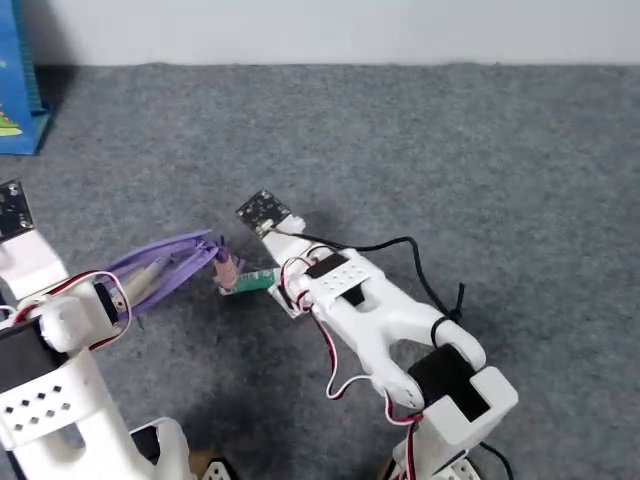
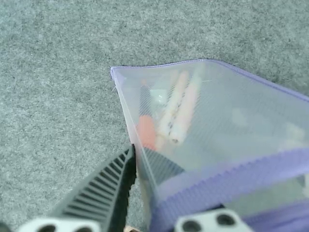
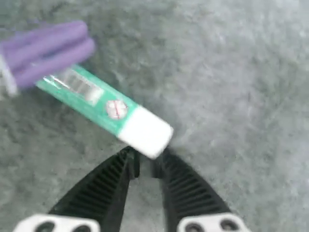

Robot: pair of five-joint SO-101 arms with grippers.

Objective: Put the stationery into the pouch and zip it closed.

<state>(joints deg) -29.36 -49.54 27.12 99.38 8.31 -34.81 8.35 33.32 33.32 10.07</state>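
Observation:
The translucent purple-edged pouch (image 1: 165,262) is held up left of centre over the grey carpet, with pens (image 2: 176,113) showing through its side. My left gripper (image 2: 140,193) is shut on the pouch (image 2: 217,145) near its zipper band. A green stick with a white cap (image 3: 104,108) lies at the pouch's mouth (image 3: 46,50), its green end by the purple edge. My right gripper (image 3: 146,162) sits right behind the white cap, its fingers (image 3: 118,176) nearly together and the cap's end resting against their tips. From above, the green stick (image 1: 252,281) pokes out between the pouch and the right gripper (image 1: 285,290).
A blue box (image 1: 18,90) stands at the far left edge by the wall. A black cable (image 1: 420,270) trails over the carpet to the right of the right arm. Open carpet (image 1: 480,150) stretches behind and to the right.

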